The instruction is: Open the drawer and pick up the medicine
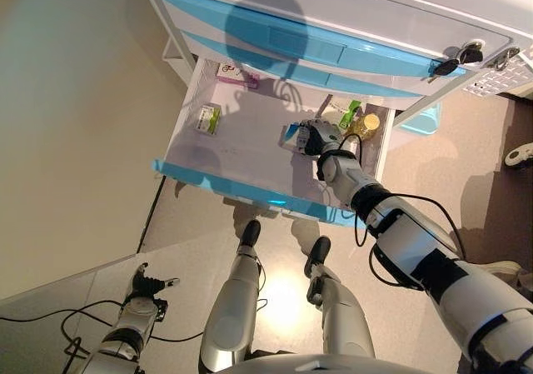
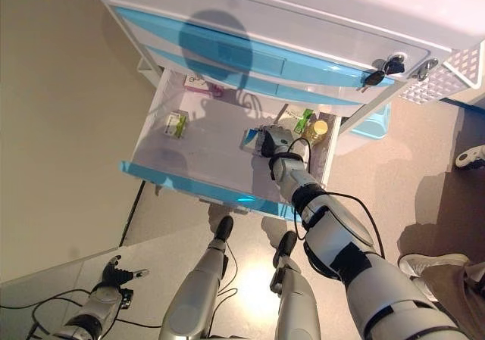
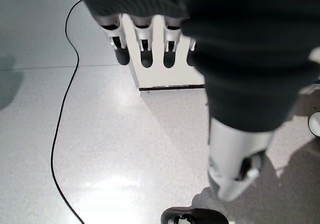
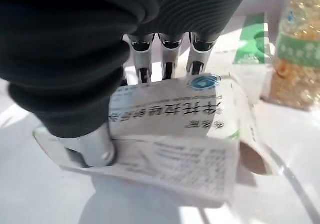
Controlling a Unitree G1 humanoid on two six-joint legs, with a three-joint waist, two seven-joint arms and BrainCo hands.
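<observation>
The bottom drawer (image 1: 241,145) of a white cabinet with blue fronts stands pulled out. My right hand (image 1: 317,137) is inside it on the right side, still closing on a white medicine box (image 4: 175,134) with blue print, between thumb and fingers (image 4: 167,59). The box's blue corner (image 1: 291,131) sticks out past the hand. My left hand (image 1: 148,288) hangs low over the floor at the lower left, fingers (image 3: 145,39) relaxed and holding nothing.
Also in the drawer are a small green-and-white box (image 1: 208,118), a pink-edged box (image 1: 236,75) at the back, a green box (image 1: 351,112) and a yellow bottle (image 1: 367,125). Keys (image 1: 455,62) hang from the cabinet lock. A person's shoes (image 2: 470,157) are at the right.
</observation>
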